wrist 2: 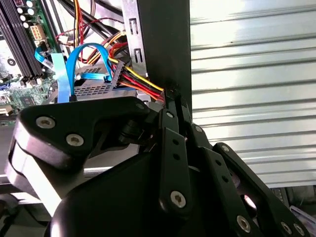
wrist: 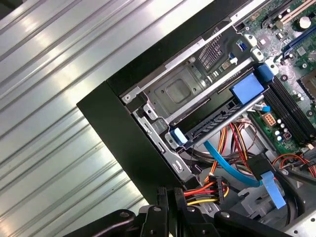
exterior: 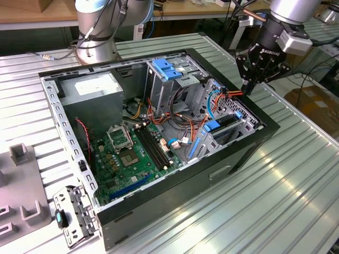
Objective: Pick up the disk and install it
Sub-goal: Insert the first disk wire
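End effector, black jointed fingers pressed together, beside red-yellow wires, at smooth black case rim

**A Tally of the Open Computer**

One computer case lies on one ribbed metal table. Inside the case are one green motherboard, one grey power-supply box, one processor socket and two metal drive cages, an upper and a lower. The first wrist view adds one disk, one blue cable and one black plug. Above hangs one gripper with two fingers. On the table beside the case lie one loose metal bracket and one grey moulded tray.
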`<state>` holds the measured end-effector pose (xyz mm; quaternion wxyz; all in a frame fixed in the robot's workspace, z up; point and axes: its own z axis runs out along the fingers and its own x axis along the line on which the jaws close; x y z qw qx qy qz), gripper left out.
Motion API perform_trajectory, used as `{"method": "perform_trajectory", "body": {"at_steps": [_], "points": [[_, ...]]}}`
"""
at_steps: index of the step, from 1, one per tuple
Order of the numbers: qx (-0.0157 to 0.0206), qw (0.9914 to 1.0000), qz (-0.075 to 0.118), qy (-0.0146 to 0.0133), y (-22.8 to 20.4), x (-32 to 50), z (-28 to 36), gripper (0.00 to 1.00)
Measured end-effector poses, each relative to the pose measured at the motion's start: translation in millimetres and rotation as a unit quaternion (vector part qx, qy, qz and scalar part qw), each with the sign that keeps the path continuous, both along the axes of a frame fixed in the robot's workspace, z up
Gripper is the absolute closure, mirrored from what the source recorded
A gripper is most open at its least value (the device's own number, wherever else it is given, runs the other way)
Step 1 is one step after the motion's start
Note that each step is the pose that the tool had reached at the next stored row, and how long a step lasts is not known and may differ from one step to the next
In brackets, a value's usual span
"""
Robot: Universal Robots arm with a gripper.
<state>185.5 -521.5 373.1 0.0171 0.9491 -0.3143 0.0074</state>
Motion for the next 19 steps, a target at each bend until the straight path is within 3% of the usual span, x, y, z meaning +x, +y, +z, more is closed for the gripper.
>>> {"method": "perform_trajectory", "body": {"at_steps": [3,7,14,19], "points": [[-0.0002,1.0,-0.003,0.0,0.0,-0.7,0.2,0.84],[-0.0002,0.99961,-0.028,0.0,0.0,-0.9,0.2,0.84],[-0.0001,0.99783,-0.066,0.0,0.0,-2.1,0.1,0.84],[-0.0001,0.99762,-0.069,0.0,0.0,-9.5,0.1,0.84]]}}
